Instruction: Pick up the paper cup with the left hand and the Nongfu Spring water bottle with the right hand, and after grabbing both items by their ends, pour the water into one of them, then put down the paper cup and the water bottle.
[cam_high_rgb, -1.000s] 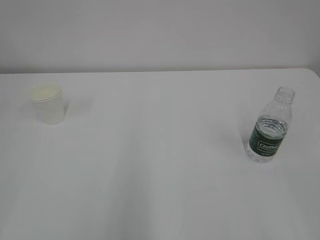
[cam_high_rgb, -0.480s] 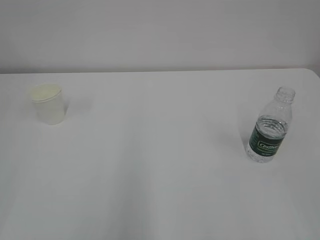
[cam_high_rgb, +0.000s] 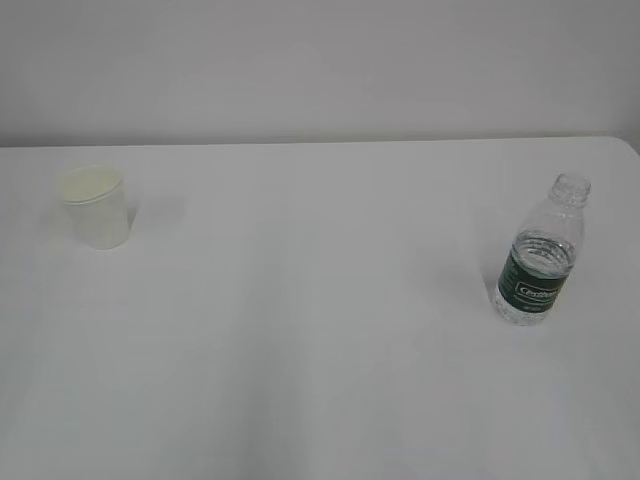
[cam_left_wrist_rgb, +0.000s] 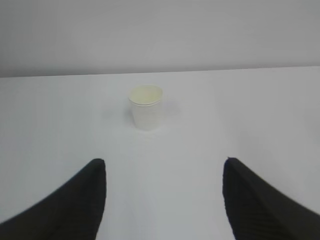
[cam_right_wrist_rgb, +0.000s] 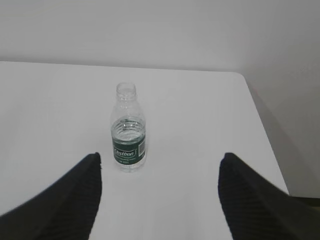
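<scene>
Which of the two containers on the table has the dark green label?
The C'estbon water bottle, standing upright on the right side of the table. The paper cup on the far left is plain off-white, shorter and unlabelled.

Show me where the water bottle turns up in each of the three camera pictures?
Exterior view: the water bottle stands upright at the right.
Left wrist view: not in it; only the paper cup shows.
Right wrist view: the bottle stands left of centre.
Shared landmark: the table's back edge against the wall.
</scene>
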